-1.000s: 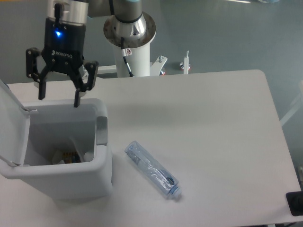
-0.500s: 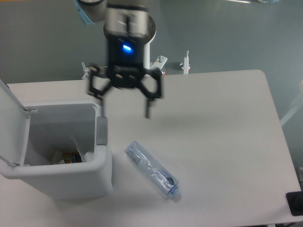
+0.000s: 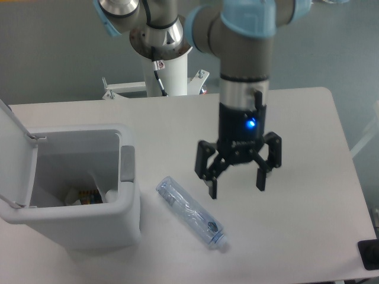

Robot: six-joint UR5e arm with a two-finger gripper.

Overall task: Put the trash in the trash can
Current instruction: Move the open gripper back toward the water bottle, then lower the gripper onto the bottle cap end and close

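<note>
Gripper (image 3: 235, 184) hangs over the table (image 3: 308, 154), jaws spread wide, nothing between them, just right of and above the bottle (image 3: 190, 213). Bottle lies flat on the table, long axis diagonal: base end up-left near the bin (image 3: 127, 213), cap end down-right toward the front edge. It sits just beside the bin's right wall, not touching it as far as I can tell. Bin lid (image 3: 15, 154) is swung open at left, grey pad (image 3: 127, 164) on the right rim, opening unobstructed. Inside at the bottom there's some litter (image 3: 89, 195), whitish plus an orange-striped piece; too small to say whether the wrapper is among it. Handling, my guess: bottle looks empty, clear thin plastic, so very light, springy and a bit slick; a hard squeeze will dent it and it could squirt out of the fingers or roll, since the body is round. Best hold looks like mid-body, jaws set across the short axis, meaning the wrist has to turn to line up square to the diagonal. Avoid the tapered neck and cap end, where fingers would slide off. Moderate closing should be enough. Step in hand looks like the approach to the bottle, with descent and grasp not yet done. The carry to the bin is short.
</note>
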